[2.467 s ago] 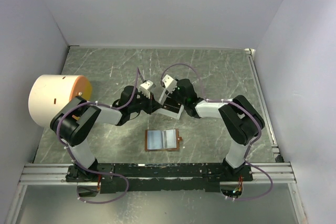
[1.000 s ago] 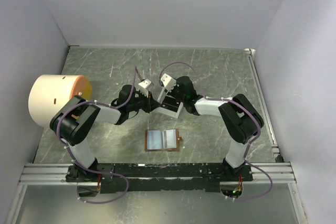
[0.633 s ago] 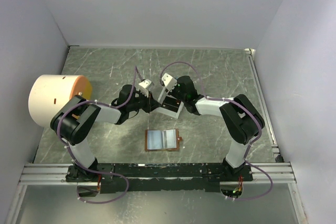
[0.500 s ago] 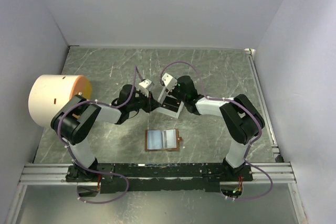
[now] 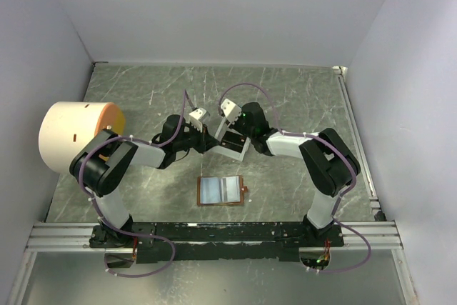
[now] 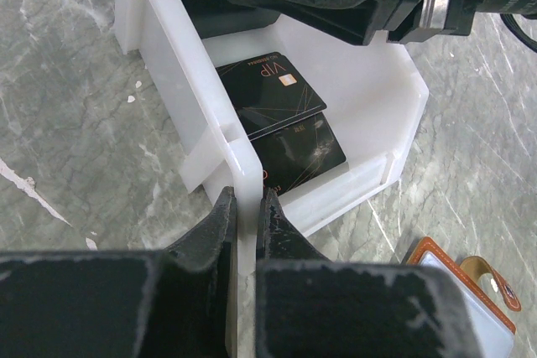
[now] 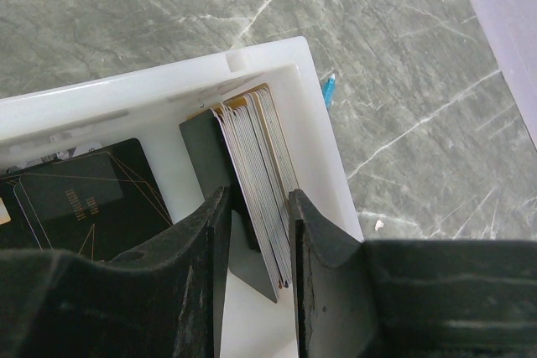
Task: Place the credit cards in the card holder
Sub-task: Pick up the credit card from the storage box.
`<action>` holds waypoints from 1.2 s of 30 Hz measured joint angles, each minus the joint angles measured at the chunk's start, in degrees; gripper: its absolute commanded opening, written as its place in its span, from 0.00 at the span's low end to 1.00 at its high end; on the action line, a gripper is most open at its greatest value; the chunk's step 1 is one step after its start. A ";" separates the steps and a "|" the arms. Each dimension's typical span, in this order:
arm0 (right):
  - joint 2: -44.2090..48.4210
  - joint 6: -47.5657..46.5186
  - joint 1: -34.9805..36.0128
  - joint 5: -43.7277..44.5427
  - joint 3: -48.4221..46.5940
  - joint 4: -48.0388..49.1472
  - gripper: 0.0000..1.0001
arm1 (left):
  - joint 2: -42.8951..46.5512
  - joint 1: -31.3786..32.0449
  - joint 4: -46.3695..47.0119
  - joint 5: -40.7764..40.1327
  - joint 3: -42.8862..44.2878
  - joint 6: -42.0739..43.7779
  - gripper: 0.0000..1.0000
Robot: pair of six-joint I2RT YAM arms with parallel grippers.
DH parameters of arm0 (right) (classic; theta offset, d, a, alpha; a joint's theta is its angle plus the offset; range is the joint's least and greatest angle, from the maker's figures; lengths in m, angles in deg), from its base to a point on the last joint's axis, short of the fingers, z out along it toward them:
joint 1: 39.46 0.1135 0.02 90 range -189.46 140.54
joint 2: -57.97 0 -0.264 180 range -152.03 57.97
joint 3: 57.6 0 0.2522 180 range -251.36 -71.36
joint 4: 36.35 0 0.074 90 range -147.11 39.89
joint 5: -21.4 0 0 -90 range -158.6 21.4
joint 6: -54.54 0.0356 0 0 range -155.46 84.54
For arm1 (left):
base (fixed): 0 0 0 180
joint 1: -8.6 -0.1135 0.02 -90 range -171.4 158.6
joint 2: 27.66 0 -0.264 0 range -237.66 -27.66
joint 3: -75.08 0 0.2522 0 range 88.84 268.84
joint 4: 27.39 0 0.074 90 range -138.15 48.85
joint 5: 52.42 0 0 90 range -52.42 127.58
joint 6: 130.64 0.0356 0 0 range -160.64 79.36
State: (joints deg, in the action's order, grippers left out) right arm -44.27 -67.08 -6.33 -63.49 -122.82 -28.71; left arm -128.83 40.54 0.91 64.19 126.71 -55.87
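Mostly glossy black flat cards (image 6: 277,94), thin upright stack (image 7: 260,165), white plastic box (image 6: 394,98).

The credit cards (image 7: 260,165) are all inside the white box (image 6: 168,81). Most of them stand on edge as a tight stack at one end of the box, pale edges up, with a dark card at the front. Two black cards (image 6: 268,94) lie flat on the floor of the box, overlapping; the upper one shows "VIP" and a chip. The card holder (image 5: 221,190) lies open and flat, apart from the box on its near side, with a brown rim and pale blue-grey pockets facing up
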 measured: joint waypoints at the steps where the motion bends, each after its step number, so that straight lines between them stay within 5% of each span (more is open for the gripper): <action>1: 0.00 0.07 -0.07 -0.04 -0.09 -0.15 0.13 | 0.00 0.00 0.00 0.00 0.02 0.00 0.07; 29: 1.18 2.12 -1.01 -1.68 -0.31 -1.33 0.10 | -0.50 0.00 -0.28 0.07 0.74 -0.09 0.07; 36: 1.81 2.25 -1.27 -2.36 -0.31 -1.68 0.00 | -0.96 0.00 -0.11 0.09 1.03 -0.33 0.07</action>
State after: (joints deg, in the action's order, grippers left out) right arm -42.45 -64.83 -7.60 -65.85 -123.13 -30.39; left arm -129.79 40.54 0.80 64.28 127.73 -56.19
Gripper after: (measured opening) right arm 0.211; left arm 0.129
